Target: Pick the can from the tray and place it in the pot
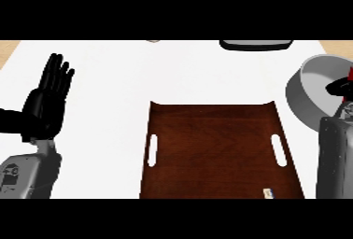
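The brown wooden tray [214,149] lies in the middle of the white counter, and no can stands on it. At the right edge is the grey pot [310,88]. My right hand [339,87] is over the pot's inside, curled round the red can [350,73]. Only a sliver of the can shows above the hand, by the view's edge. My left hand [47,102] rests open at the far left with its fingers up, well apart from the tray.
My grey right forearm [335,158] runs along the tray's right side. A dark rimmed object [255,45] sits at the counter's far edge, with a small item [153,41] to its left. Bare white counter lies between the left hand and the tray.
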